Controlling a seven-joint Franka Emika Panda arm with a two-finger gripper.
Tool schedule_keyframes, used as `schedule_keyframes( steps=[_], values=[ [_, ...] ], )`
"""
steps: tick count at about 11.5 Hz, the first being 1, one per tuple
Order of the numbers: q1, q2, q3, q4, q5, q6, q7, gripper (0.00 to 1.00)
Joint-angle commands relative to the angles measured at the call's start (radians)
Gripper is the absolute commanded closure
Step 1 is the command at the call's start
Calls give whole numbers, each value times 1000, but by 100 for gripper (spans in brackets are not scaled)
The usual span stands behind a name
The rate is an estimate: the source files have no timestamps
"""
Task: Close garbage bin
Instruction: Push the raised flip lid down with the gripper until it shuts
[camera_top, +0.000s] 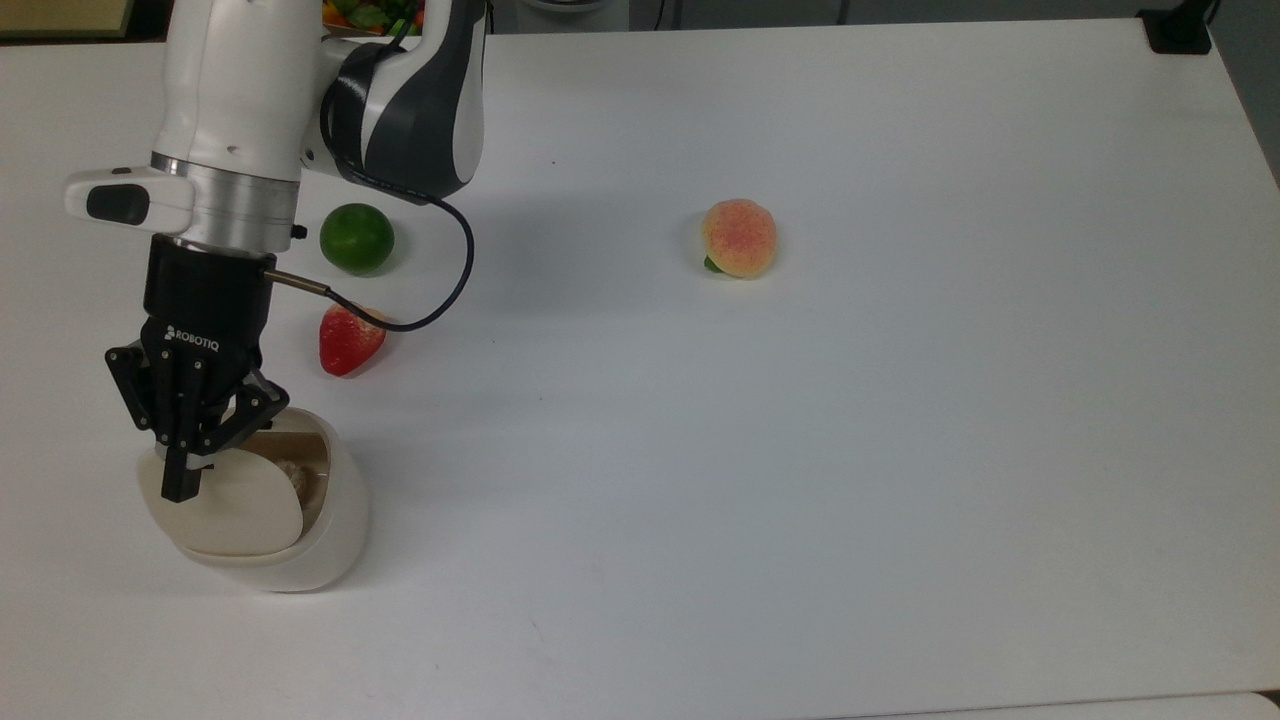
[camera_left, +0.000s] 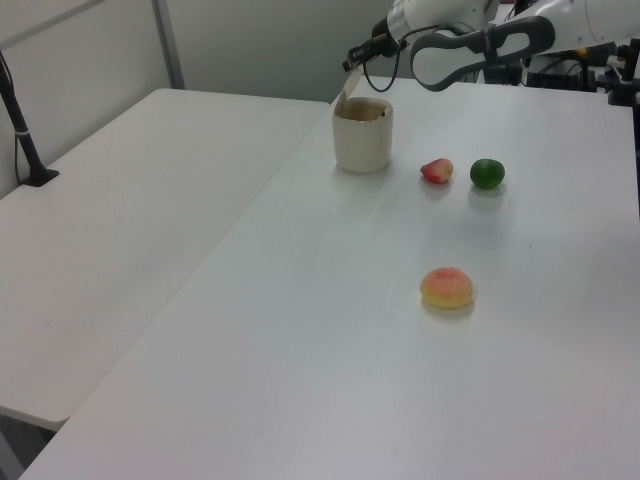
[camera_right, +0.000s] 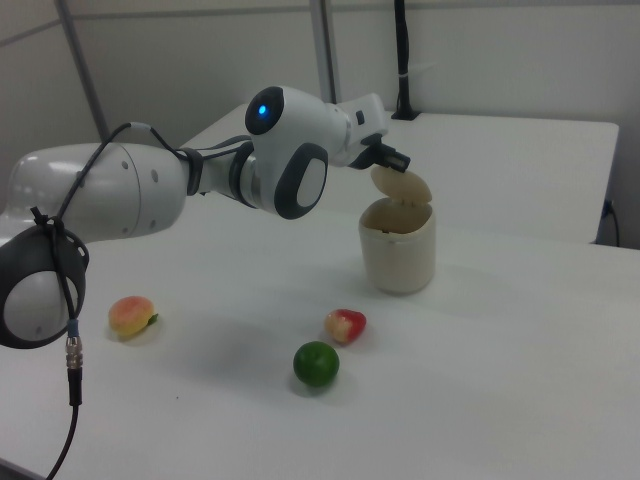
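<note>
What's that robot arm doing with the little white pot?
The robot arm is closing a small garbage bin. Its gripper is against the bin's lid, which is tilted partway down but not shut; a gap remains, and something brownish shows inside. In the right view the lid stands at a slant above the rim. On the table lie a strawberry, a lime and a peach, all untouched.

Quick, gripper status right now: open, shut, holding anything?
Gripper: shut, holding nothing, fingertips pressed on the half-raised lid of the garbage bin.
</note>
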Motion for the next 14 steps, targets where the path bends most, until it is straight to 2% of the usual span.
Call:
schedule_keyframes(
  steps=[1, 2, 5, 7, 11, 14],
  values=[
    [-20, -87, 36, -127, -45, -46, 7, 100],
    [-34, -105, 53, -149, -54, -74, 2, 100],
    [-40, -142, 62, -214, -71, -121, -28, 100],
    [-48, -151, 70, -220, -70, -210, -73, 100],
    [-54, -147, 82, -223, -70, -285, -122, 100],
    [-55, -133, 82, -223, -71, -289, -125, 100]
  ],
)
